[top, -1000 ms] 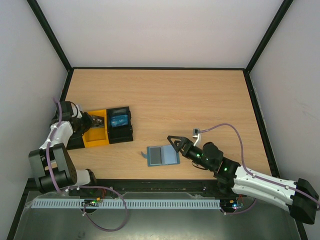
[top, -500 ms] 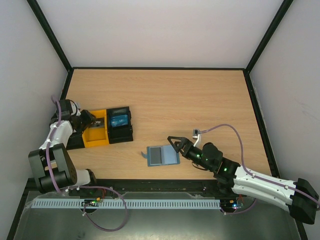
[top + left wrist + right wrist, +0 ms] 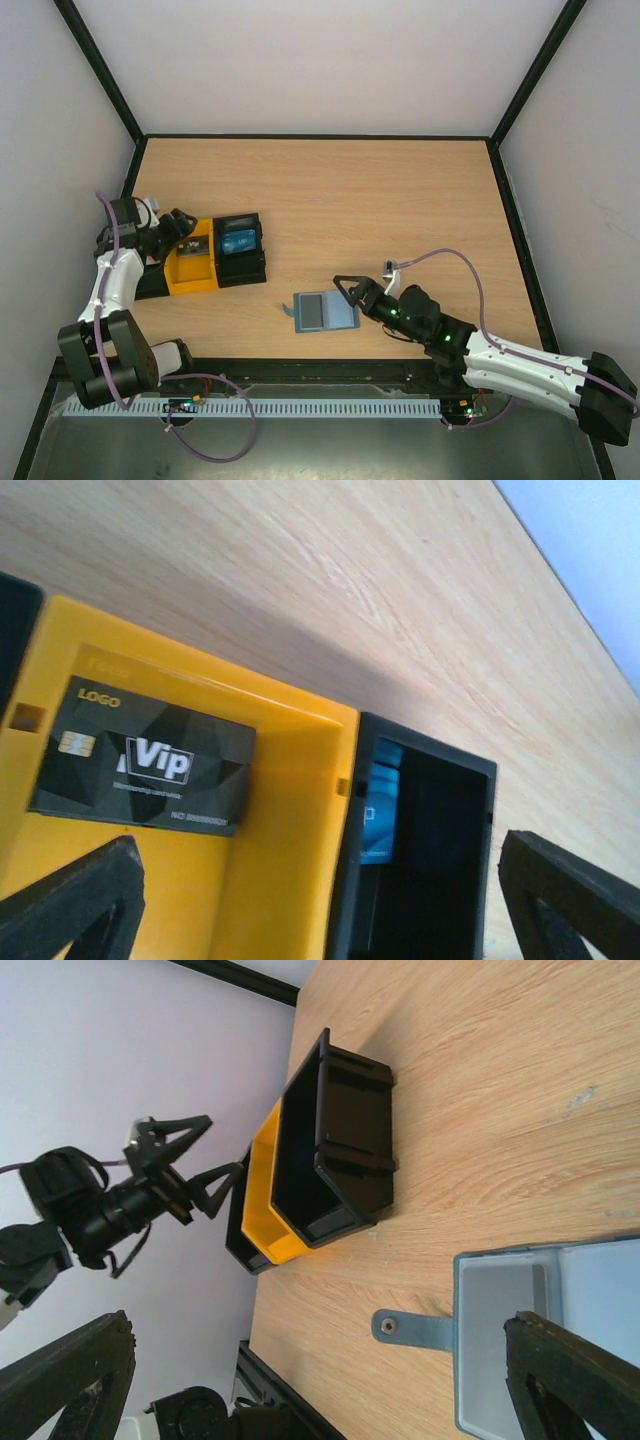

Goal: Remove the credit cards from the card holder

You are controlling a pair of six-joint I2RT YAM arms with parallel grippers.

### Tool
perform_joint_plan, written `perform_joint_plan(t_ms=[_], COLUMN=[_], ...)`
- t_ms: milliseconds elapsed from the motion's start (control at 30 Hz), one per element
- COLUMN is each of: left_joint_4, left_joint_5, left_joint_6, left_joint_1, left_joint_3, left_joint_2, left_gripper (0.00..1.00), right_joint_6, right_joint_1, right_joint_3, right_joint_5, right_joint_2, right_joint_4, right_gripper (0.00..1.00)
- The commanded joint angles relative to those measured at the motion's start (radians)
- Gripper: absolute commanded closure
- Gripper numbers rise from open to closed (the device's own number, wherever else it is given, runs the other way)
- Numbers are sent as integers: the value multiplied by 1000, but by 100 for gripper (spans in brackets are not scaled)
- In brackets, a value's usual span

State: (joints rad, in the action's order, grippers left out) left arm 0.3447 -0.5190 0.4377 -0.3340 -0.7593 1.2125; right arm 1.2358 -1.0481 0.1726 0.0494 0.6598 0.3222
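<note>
Now the left end effector (image 3: 180,224) has released; Vip card (image 3: 140,770) lies delivered in the yellow tray (image 3: 290,880) at nine o'clock; right end effector (image 3: 350,290) gapes empty by the card holder (image 3: 325,311).

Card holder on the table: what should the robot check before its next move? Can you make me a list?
1. Left jaws open, with nothing in them, above the yellow tray: ok.
2. Black card lies flat inside the yellow tray: ok.
3. Blue card is in the black tray: ok.
4. Card holder lies unfolded on the table: ok.
5. Right jaws open, at the card holder's right edge: ok.
6. Any card left inside the card holder: cannot tell, only its pale inner panel shows.
</note>
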Motion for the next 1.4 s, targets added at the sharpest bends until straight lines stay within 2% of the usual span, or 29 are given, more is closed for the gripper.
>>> perform_joint_plan(t_ms=[0, 133, 300, 400, 600, 733, 833, 933, 1067, 1367], left_joint_4=[54, 96, 116, 159, 211, 228, 191, 131, 27, -161], left_joint_5=[-84, -110, -199, -205, -169, -84, -78, -101, -91, 51], left_joint_6=[-36, -42, -50, -64, -28, 16, 69, 124, 226, 412], left_joint_1=[3, 8, 30, 59, 209, 335, 402, 455, 558, 787], left_joint_3=[-30, -19, 20, 17, 19, 20, 55, 112, 186, 287], left_joint_2=[-63, -138, -251, -299, -353, -378, -403, -432, -484, -479], left_gripper=[0, 0, 0, 0, 0, 0, 0, 1, 10, 18], right_joint_6=[-6, -27, -83, -112, -168, -193, -201, -208, -217, -252], right_joint_1=[-6, -5, -5, -6, -7, -7, -7, -6, -7, -6], right_joint_3=[21, 54, 72, 101, 160, 194, 204, 207, 207, 250], right_joint_5=[5, -6, 59, 108, 188, 198, 191, 173, 175, 191], right_joint_2=[21, 59, 128, 190, 339, 429, 477, 515, 560, 711], right_joint_4=[-55, -130, -107, -109, -105, -103, -95, -92, -72, -41], right_gripper=[2, 2, 2, 2, 22, 47, 58, 64, 72, 78])
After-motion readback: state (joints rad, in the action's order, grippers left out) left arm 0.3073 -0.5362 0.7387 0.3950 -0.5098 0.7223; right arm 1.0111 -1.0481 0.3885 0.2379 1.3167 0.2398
